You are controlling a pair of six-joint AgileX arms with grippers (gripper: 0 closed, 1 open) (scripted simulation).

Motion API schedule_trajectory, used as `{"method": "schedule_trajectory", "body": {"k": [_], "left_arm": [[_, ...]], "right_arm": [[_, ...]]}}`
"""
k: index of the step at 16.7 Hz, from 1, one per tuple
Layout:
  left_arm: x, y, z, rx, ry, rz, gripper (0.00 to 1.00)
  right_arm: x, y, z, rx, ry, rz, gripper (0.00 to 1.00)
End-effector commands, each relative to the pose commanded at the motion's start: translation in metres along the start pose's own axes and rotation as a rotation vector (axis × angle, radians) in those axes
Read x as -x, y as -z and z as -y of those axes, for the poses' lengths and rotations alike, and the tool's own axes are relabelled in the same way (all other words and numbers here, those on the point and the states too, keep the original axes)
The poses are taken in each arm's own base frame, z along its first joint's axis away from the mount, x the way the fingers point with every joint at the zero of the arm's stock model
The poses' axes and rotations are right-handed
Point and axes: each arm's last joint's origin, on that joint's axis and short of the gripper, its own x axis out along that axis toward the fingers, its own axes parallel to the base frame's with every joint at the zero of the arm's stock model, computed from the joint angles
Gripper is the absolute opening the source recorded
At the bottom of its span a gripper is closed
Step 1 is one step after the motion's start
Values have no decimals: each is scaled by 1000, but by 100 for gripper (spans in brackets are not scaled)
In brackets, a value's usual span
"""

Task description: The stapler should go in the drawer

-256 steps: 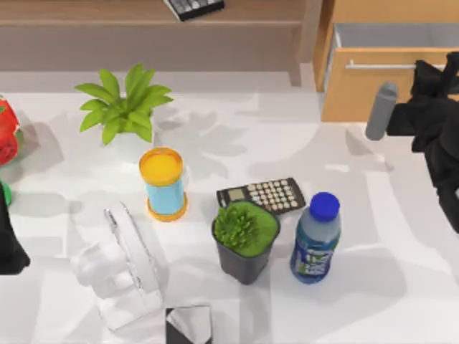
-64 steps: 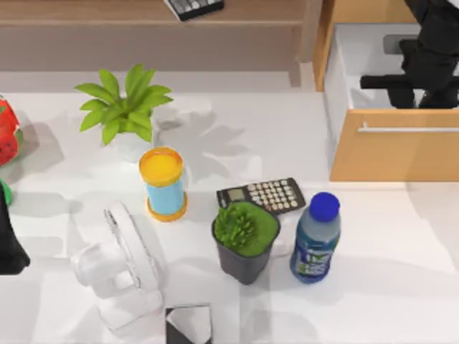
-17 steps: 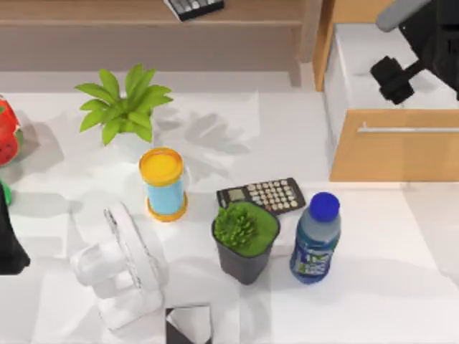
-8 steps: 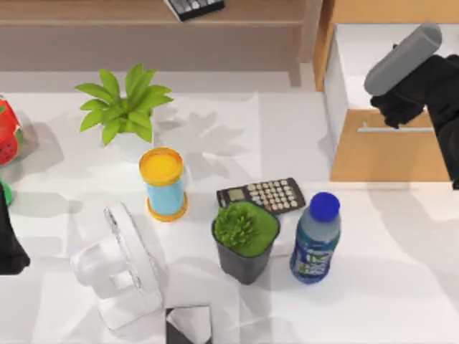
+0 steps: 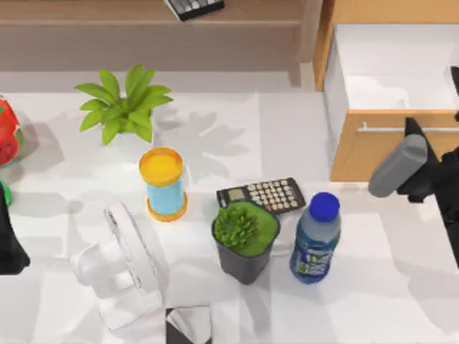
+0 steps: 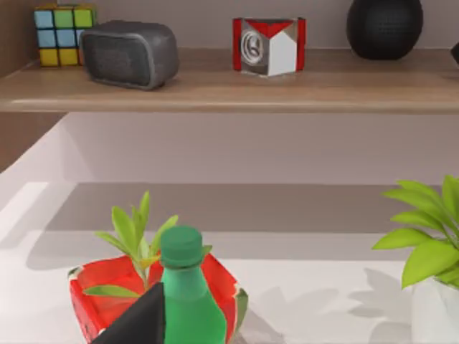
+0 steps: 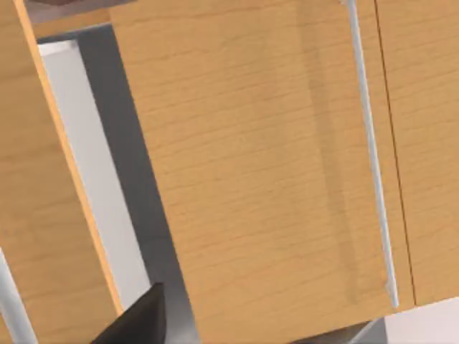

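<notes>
Drawer (image 5: 387, 147): upper right of the top view, pulled open, white inside exposed, silver handle (image 5: 387, 130) across its orange-brown front. Stapler: position cannot be determined; a small whitish thing lies in the drawer, near its front.

Right gripper (image 5: 424, 179): at the right edge of the frame, just below the drawer front and facing it in the right wrist view. Whether it is open, closed or holding anything cannot be told.

Left gripper (image 5: 11, 247): parked at the left edge; state likewise cannot be told.

Hazards:
- Arm travel close to the front panel may strike the handle and shove the drawer shut.
- A sweep toward frame centre may topple the water bottle (image 5: 315, 240).
</notes>
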Motion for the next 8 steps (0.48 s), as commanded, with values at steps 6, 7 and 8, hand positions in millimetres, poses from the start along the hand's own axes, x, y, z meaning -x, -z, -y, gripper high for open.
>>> {"method": "schedule_trajectory", "body": {"k": [6, 7, 8], "left_arm": [[0, 0, 0, 0, 0, 0, 100], [0, 0, 0, 0, 0, 0, 100], [0, 0, 0, 0, 0, 0, 100]], "right_arm": [[11, 29, -36, 189, -111, -97, 100], [12, 32, -39, 202, -121, -106, 100], [12, 33, -41, 210, -128, -113, 100]]}}
